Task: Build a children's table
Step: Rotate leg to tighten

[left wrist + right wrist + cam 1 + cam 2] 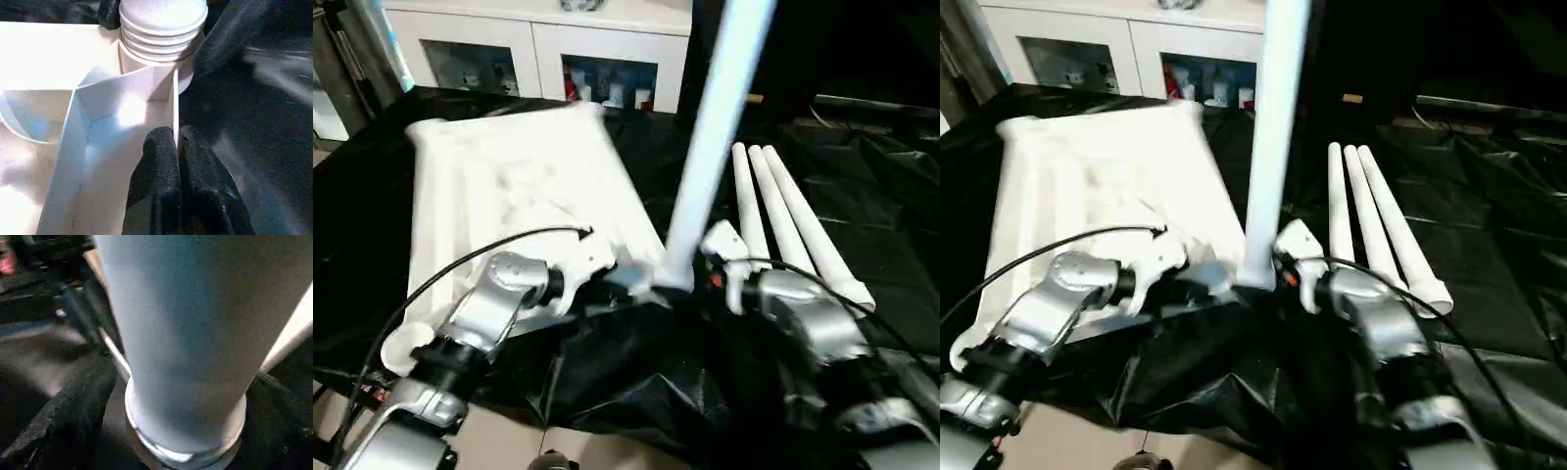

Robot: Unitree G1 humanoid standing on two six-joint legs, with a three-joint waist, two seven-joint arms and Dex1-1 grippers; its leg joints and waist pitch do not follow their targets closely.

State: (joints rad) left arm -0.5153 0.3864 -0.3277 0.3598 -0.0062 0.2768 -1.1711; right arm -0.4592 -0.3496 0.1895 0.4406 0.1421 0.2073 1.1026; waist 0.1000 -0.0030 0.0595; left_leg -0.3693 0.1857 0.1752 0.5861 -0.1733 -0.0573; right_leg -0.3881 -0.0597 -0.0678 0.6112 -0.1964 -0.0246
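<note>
The white table top (509, 186) lies upside down on black cloth, ribs up. One white leg (710, 147) stands upright at its near right corner, and its ridged base (161, 24) sits at the corner socket. My left gripper (177, 137) is shut on a thin rib of the top just beside that socket. My right gripper (186, 382) reaches around the bottom of the upright leg, its black fingers (73, 416) spread wide on either side. Three more legs (793, 225) lie side by side on the cloth to the right.
A white cabinet (538, 49) with glass doors stands behind the work surface. Crinkled black cloth (871, 176) covers the surface and hangs over its near edge (607, 411). Light floor shows below (499, 441).
</note>
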